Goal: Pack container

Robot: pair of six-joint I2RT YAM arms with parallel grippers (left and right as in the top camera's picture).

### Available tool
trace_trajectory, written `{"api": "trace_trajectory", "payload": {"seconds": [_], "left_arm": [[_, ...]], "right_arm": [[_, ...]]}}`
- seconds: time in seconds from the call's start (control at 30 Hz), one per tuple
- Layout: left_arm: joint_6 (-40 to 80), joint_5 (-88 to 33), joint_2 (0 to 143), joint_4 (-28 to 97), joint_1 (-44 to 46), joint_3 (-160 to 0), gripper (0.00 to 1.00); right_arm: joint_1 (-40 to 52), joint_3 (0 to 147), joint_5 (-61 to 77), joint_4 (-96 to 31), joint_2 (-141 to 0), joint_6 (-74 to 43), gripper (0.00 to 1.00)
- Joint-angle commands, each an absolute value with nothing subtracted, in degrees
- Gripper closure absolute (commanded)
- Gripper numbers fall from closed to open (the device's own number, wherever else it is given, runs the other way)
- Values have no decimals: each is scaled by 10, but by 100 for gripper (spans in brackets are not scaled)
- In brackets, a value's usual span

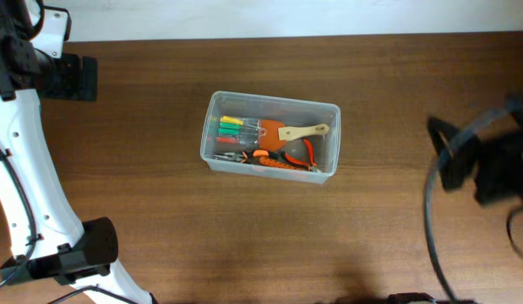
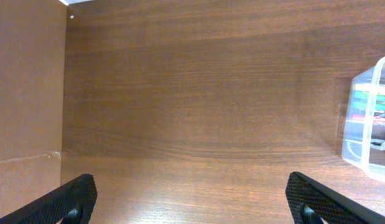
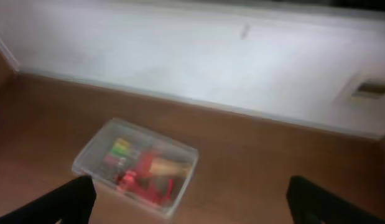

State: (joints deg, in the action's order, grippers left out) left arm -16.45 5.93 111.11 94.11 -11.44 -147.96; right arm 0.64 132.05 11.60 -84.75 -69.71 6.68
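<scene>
Wooden table (image 1: 396, 76) bears the container (image 1: 212, 152) holding tools (image 1: 282, 145).

I'm looking down on a dark brown wooden table (image 1: 371, 228), its grain running across the picture. A white wall (image 1: 244, 13) is showing as a thin strip along the far edge. In the right wrist view, blurred, I'm seeing a small rectangular fitting (image 3: 369, 90) on that wall. In the left wrist view a lighter brown panel (image 2: 27, 93) is standing along the table's left side.
</scene>
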Motion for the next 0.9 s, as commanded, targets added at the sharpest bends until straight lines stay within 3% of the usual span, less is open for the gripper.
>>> {"api": "trace_trajectory", "payload": {"seconds": [0.0,0.1,0.43,0.87], "left_arm": [[-157,53,1108,941,-118,-1481,1],[-157,53,1108,941,-118,-1481,1],[-157,53,1108,941,-118,-1480,1],[-157,53,1108,941,-118,-1480,1]], "right_arm": [[11,1106,57,-705,-553,73,1],[11,892,58,-588,-421,68,2],[10,335,58,-450,-81,66,2],[-17,139,57,-437,-7,66,2]]}}
